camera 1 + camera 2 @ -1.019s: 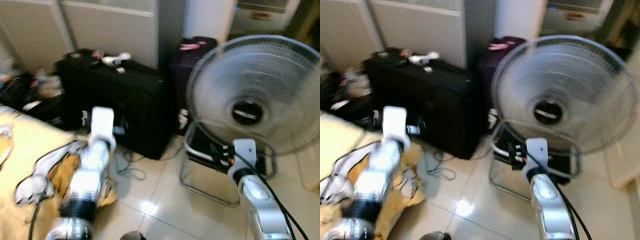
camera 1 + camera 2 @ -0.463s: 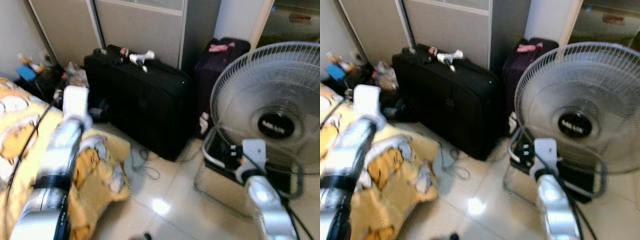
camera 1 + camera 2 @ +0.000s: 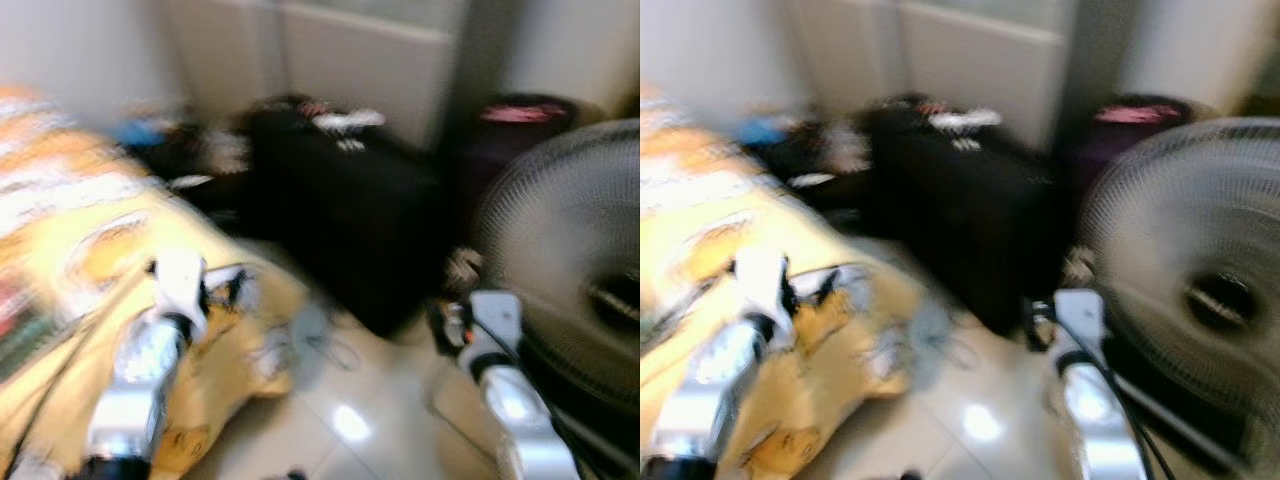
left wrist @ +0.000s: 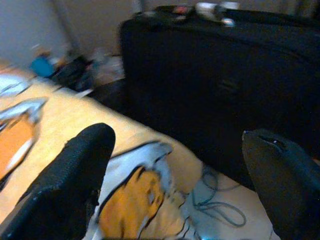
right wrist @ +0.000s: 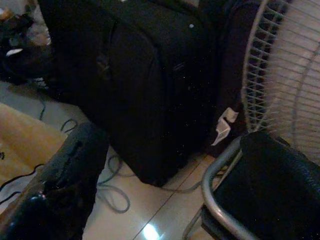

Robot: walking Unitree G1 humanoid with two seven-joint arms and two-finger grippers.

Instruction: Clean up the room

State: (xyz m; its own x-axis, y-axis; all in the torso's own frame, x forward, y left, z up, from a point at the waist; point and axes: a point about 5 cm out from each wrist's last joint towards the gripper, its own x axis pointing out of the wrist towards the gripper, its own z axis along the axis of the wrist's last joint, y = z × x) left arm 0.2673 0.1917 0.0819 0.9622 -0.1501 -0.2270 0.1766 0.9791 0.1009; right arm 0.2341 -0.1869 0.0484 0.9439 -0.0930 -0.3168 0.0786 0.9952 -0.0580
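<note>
I see a yellow cartoon-print blanket (image 3: 120, 250) on my left, beside the big black fabric suitcase (image 4: 225, 85); white mesh fan (image 5: 295, 85) right. My left gripper (image 4: 185, 185) and right gripper (image 5: 165, 200) both spread wide, empty.

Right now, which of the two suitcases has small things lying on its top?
The large black suitcase in the middle has small white things on top; the dark purple suitcase beside the fan carries only a pink tag.

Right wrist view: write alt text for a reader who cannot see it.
The right gripper, fingers spread open and holding nothing, faces a black suitcase standing on a pale tiled floor. A white fan stands beside the suitcase, a loose cable lies on the tiles, and yellow bedding shows at one edge.
</note>
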